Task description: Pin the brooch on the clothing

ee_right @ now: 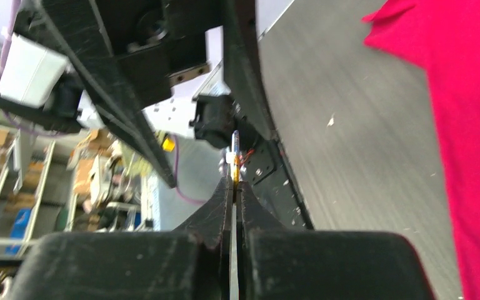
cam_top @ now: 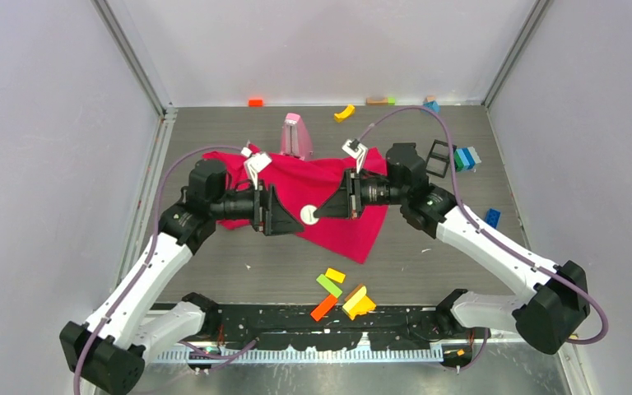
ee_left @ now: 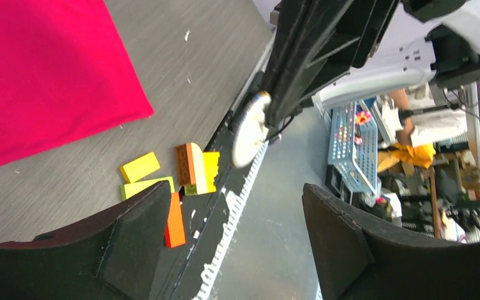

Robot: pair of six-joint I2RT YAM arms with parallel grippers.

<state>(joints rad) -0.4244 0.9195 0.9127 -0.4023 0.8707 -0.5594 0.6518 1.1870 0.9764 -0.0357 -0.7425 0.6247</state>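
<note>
The crimson-pink T-shirt (cam_top: 341,193) lies crumpled on the grey table; it also shows in the left wrist view (ee_left: 44,69) and the right wrist view (ee_right: 469,125). My right gripper (cam_top: 322,212) is shut on a round white brooch (cam_top: 309,215) and holds it above the shirt's middle. In the right wrist view the brooch (ee_right: 234,156) is edge-on between the closed fingertips (ee_right: 225,190). My left gripper (cam_top: 290,216) faces it, open and empty, close to the brooch. The left wrist view shows the brooch (ee_left: 250,128) beyond the open fingers (ee_left: 144,212).
Loose yellow, green and orange bricks (cam_top: 341,295) lie near the front edge, also in the left wrist view (ee_left: 162,178). A pink object (cam_top: 298,136) stands behind the shirt. A black frame (cam_top: 439,158), blue-green bricks (cam_top: 465,158) and a blue brick (cam_top: 492,217) lie right.
</note>
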